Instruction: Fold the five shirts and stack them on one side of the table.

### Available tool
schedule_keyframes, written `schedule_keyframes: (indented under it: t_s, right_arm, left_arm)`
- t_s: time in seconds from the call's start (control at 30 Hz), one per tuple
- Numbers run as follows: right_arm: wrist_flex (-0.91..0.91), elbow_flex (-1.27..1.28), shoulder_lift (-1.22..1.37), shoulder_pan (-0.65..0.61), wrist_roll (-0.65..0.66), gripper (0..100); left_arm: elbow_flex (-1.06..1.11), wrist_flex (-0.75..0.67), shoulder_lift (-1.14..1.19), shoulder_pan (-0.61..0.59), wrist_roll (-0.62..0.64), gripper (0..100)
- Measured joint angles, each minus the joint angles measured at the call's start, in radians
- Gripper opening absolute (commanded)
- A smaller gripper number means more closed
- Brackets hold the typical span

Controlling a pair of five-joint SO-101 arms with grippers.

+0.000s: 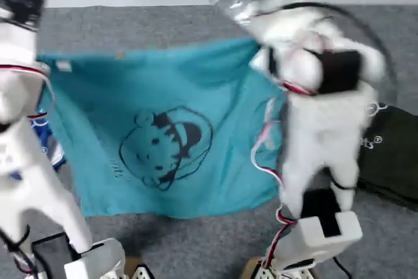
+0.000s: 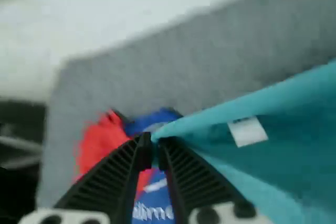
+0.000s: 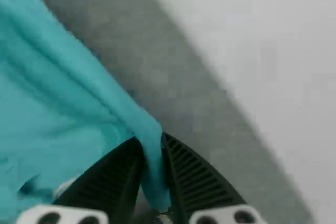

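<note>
Left gripper and right gripper are each clenched on a top corner of the teal shirt, stretched over the table; either thin pinch may slip, collapsing the spread.

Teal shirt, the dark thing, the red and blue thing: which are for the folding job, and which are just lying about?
For the job: teal shirt, pinched by the left gripper and the right gripper; dark garment and red and blue garment, likely more shirts.
Just there: grey table cover, red and white cable.
</note>
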Motion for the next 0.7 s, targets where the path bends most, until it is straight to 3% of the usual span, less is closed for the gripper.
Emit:
schedule_keyframes:
  t_s: [0.1,0.27,0.57,0.7]
  right_arm:
    - [-0.061,0.186,0.052,-0.020,0.000,1.0]
    - [-0.192,0.235,0.149,-0.021,0.000,1.0]
    - [-0.500,0.236,0.468,-0.021,-0.002,2.0]
    - [-0.680,0.236,0.594,-0.021,-0.003,13.4]
  left_arm:
    - [0.272,-0.118,0.002,0.000,-0.038,0]
    - [0.540,-0.318,0.018,0.000,-0.046,0]
    - [0.580,-0.542,0.281,0.003,-0.046,0]
    - [0.534,-0.551,0.391,0.003,-0.046,0]
